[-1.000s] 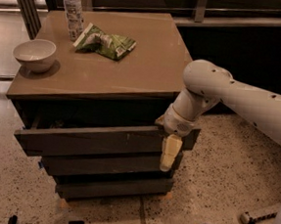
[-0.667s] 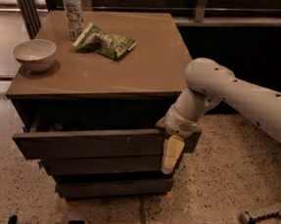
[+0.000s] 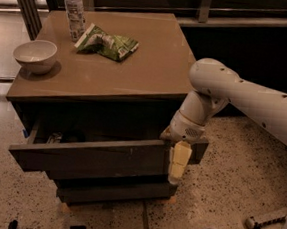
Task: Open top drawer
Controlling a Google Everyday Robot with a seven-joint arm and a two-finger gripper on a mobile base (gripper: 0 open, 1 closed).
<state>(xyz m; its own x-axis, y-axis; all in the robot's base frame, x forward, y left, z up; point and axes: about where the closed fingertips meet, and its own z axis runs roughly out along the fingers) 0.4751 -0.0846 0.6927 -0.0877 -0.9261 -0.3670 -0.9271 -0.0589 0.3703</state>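
In the camera view the top drawer stands partly out of the brown cabinet, toward 7 o'clock from the centre, with a dark gap behind its front. The gripper, at 4 o'clock, is open over the right end of this front: one pale finger lies on the outer face and the other is hidden behind. On the cabinet top a white bowl sits at 10 o'clock, and a bottle and a green bag sit near 11 o'clock.
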